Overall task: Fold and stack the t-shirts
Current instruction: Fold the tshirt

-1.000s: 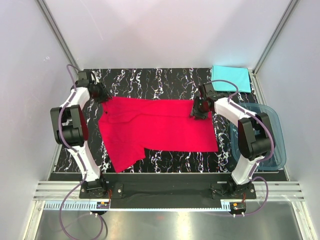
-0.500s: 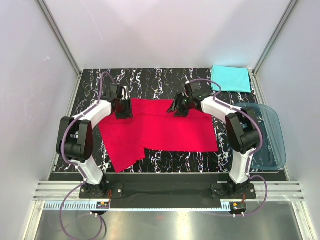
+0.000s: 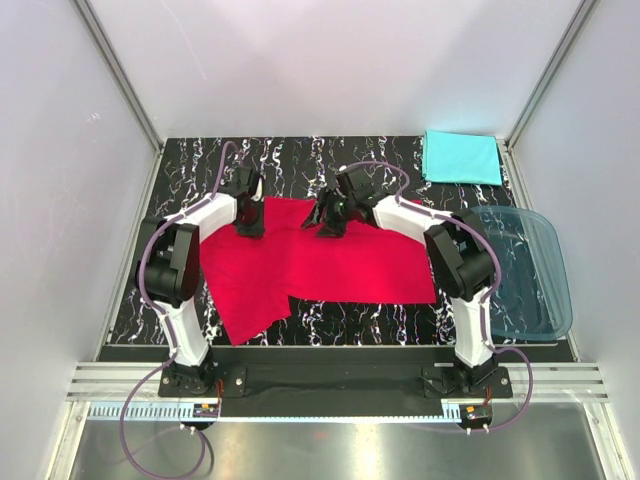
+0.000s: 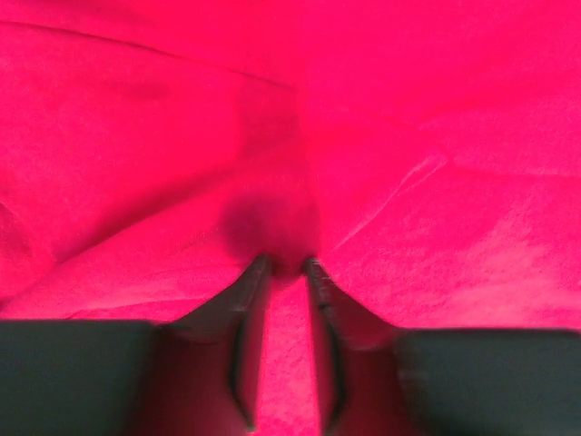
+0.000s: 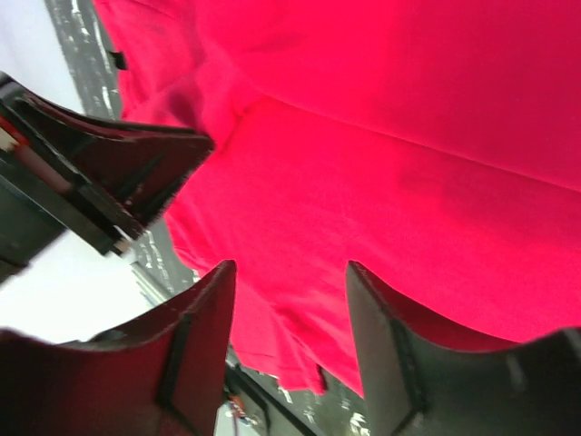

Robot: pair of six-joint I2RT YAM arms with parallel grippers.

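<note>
Two arms work over one red t-shirt (image 3: 330, 265), spread flat across the black marbled table (image 3: 300, 165). Both reach over the shirt's far half. The left gripper (image 3: 250, 218) presses into the cloth with its jaws narrow, and the wrist view shows fabric puckering at its tips (image 4: 286, 268). Whether they pinch it cannot be told. The right gripper (image 3: 328, 215) hangs just beside it with fingers wide and nothing between them (image 5: 290, 272). A second, turquoise t-shirt (image 3: 460, 158) lies folded at the table's far right corner, well apart. One translucent blue tub (image 3: 548, 232) sits at the right edge.
</note>
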